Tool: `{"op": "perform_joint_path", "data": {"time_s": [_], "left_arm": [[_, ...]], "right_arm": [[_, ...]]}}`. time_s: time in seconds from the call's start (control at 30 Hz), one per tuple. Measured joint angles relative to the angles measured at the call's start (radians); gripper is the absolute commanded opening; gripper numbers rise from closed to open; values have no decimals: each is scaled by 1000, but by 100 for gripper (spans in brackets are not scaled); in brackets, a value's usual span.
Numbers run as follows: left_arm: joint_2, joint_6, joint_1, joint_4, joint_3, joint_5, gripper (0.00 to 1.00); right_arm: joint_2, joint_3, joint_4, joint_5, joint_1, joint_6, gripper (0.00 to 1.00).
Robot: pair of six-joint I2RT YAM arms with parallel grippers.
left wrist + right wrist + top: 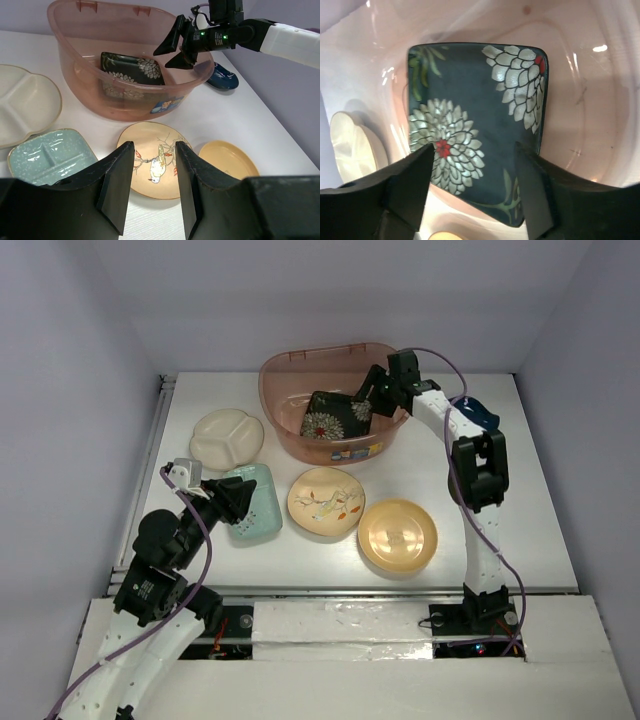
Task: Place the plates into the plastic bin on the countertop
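The plastic bin [290, 365] [75, 65] stands at the back of the countertop [530, 490]. A black square plate [328, 416] [470, 110] with white flowers lies tilted inside it. My right gripper [365, 400] [472, 147] hangs open just above that plate, holding nothing. On the counter lie a cream divided plate [227, 437], a mint-green plate [258, 505], a floral round plate [325, 501] [145, 137], an orange-tan plate [397, 535] and a dark-blue plate [478, 412]. My left gripper [232, 498] [154, 146] hovers open and empty over the mint-green plate's edge.
A metal rail [150, 460] runs along the counter's left edge. Grey walls close in the back and both sides. The right arm's forearm [440, 420] reaches over the bin's right rim, next to the dark-blue plate.
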Motion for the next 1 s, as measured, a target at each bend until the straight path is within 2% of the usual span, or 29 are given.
{"op": "perform_joint_path", "data": {"time_s": [0.07, 0.13, 0.23, 0.3, 0.33, 0.37, 0.43, 0.47, 0.5, 0.53, 0.57, 0.6, 0.63, 0.67, 0.73, 0.83, 0.87, 0.9, 0.93, 1.0], "left_arm": [[0, 0, 0, 0, 0, 0, 35], [0, 0, 0, 0, 0, 0, 35], [0, 0, 0, 0, 0, 0, 35], [0, 0, 0, 0, 0, 0, 35], [0, 0, 0, 0, 0, 0, 35], [0, 0, 0, 0, 0, 0, 35], [0, 0, 0, 0, 0, 0, 35], [0, 0, 2, 0, 0, 0, 35], [0, 0, 5, 0, 0, 0, 34], [0, 0, 7, 0, 0, 0, 29], [0, -1, 7, 0, 0, 0, 22], [0, 0, 7, 0, 0, 0, 9], [0, -2, 8, 0, 0, 0, 2], [0, 0, 9, -1, 0, 0, 0], [0, 4, 9, -2, 0, 0, 0], [-3, 5, 9, -2, 0, 0, 0], [-3, 5, 9, -2, 0, 1, 3], [-3, 5, 9, -2, 0, 1, 11], [-3, 8, 9, -2, 0, 3, 15], [-4, 6, 9, -2, 0, 7, 22]], "right_arm": [[-3, 0, 8, 0, 2, 2, 80], [-10, 0, 11, 2, 2, 2, 83], [-32, -1, 15, 5, 2, 2, 84], [-64, -17, 37, 6, 2, 4, 78], [-90, -37, 56, 4, 2, 5, 72], [-117, -54, 73, 1, 2, 8, 49], [-171, -74, 100, -12, 2, 14, 10], [-201, -82, 121, -18, 2, 22, 0], [-233, -86, 135, -22, 3, 20, 0], [-270, -91, 149, -17, 3, 20, 0], [-309, -102, 165, -3, 3, 16, 0], [-360, -123, 183, 15, 3, 8, 0], [-419, -149, 199, 45, 0, 2, 0], [-475, -181, 225, 72, -5, -3, 0], [-606, -274, 283, 116, -19, -3, 0], [-793, -463, 380, 153, -117, 44, 0], [-835, -527, 412, 158, -179, 71, 0], [-863, -593, 447, 166, -243, 98, 0], [-876, -658, 470, 176, -307, 125, 4], [-859, -755, 484, 204, -413, 172, 19]]}}
